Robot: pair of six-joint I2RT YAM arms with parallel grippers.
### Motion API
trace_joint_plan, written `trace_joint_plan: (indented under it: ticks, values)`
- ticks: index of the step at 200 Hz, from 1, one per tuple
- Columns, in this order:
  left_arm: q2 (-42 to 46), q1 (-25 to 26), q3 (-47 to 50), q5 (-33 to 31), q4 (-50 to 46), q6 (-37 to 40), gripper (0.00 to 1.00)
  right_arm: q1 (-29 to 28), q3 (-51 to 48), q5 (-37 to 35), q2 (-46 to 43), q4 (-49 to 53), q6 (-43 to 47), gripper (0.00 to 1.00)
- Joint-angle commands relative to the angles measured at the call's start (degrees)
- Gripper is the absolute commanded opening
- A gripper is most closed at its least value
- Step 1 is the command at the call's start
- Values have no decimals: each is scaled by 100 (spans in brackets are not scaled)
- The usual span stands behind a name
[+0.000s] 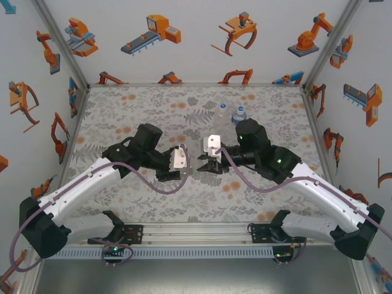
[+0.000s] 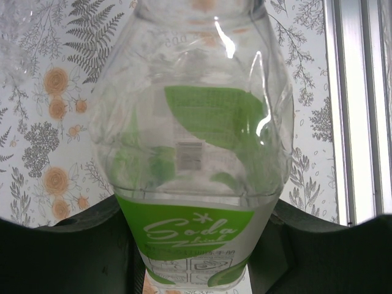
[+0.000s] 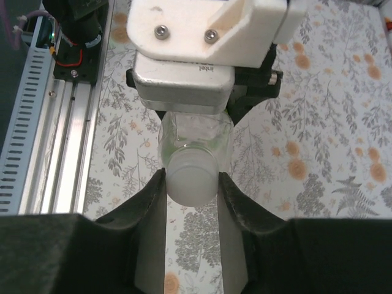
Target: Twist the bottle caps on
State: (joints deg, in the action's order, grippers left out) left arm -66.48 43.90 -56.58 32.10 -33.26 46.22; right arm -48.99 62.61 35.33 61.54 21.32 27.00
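Two grippers are seen nose to nose over the middle of the table (image 1: 122,122), with one bottle spanned between them. The left gripper (image 1: 185,164) is clamped on the body of the green-label bottle (image 2: 196,153). In the left wrist view its dark fingers (image 2: 79,245) are pressed against both sides of the label band, with no gap seen. The bottle is held steeply tilted, neck pointed at the right arm (contents cannot be told through the glare).

The right gripper (image 3: 191,184) is closed on the white cap (image 3: 190,174). In the right wrist view the cap is flanked by both fingers (image 3: 153,205), each touching its side. The cap is seated on the end of the bottle neck; whether it is threaded fully home cannot be told. The left gripper's white mount is seen just behind the neck.

Two more bottles are stood upright near the far edge, just beside each other: a plain clear bottle (image 1: 222,111) and a blue-label bottle (image 1: 240,115) (the latter on the right, close to the right arm). Their tops are too small for caps to be made out.
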Motion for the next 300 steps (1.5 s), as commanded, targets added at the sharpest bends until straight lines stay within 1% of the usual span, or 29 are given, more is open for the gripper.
trace_joint_plan:
  ticks: [1, 12, 31, 55, 64, 75, 92, 108, 115, 116, 118, 120, 127, 135, 140, 171, 207, 221, 250, 262, 280, 300]
  values:
    - [113, 37, -210, 112, -46, 109, 0, -38, -140, -207, -45, -352, -569, 15]
    - [110, 38, -219, 18, -21, 73, 0, -40, -206, -395, -45, -567, -1071, 0]
    - [116, 36, -207, -127, 29, 17, 0, -38, -381, -801, -45, -1021, -2288, 0]
    - [150, 30, -177, -134, 98, -20, 0, -44, -543, -1189, -55, -1456, -3745, 0]
    - [161, 27, -168, -136, 118, -32, 1, -56, -563, -1130, -54, -1515, -3965, 0]
    - [171, 16, -167, -126, 135, -49, 7, -102, -608, -1023, -72, -1553, -3904, 0]
    - [203, 6, -161, -125, 187, -86, 27, -137, -629, -1122, -82, -1463, -3713, 0]
    - [228, -16, -152, -174, 242, -161, 42, -130, -540, -1201, -43, -1297, -3566, 0]
    - [248, -22, -132, -235, 273, -206, 50, -135, -485, -1219, -22, -1233, -3495, 0]
    - [249, -22, -129, -241, 283, -212, 52, -132, -472, -1221, -20, -1221, -3484, 0]
    - [260, -22, -124, -257, 289, -228, 61, -136, -463, -1226, -11, -1203, -3463, 0]
    - [265, -35, -125, -276, 297, -240, 68, -137, -441, -1229, 1, -1184, -3445, 0]
    - [295, -35, -117, -336, 328, -275, 86, -130, -372, -1275, 39, -1095, -3378, 0]
    - [326, -49, -102, -382, 345, -293, 99, -136, -310, -1336, 71, -1017, -3335, 0]
    - [343, -64, -97, -396, 362, -305, 97, -136, -269, -1380, 94, -966, -3314, 0]
    - [466, -174, -33, -588, 609, -504, 97, -122, 18, -1887, 355, -621, -3225, 0]
    - [775, -371, 193, -995, 1138, -806, 97, -48, 770, -3038, 1076, 56, -3600, 0]
    - [885, -472, 252, -1069, 1326, -962, 97, 83, 1173, -3216, 1516, 336, -3806, 0]
    - [926, -684, 223, -1048, 1418, -1223, 97, 496, 2218, -3152, 2554, 998, -4195, 0]
    - [908, -717, 200, -1006, 1434, -1277, 97, 651, 2773, -3190, 3044, 1377, -4153, 0]
    - [894, -741, 191, -964, 1410, -1276, 97, 805, 3641, -3530, 3762, 1981, -3994, 0]
    - [882, -744, 196, -968, 1392, -1260, 97, 982, 4425, -3802, 4463, 2423, -3834, 0]
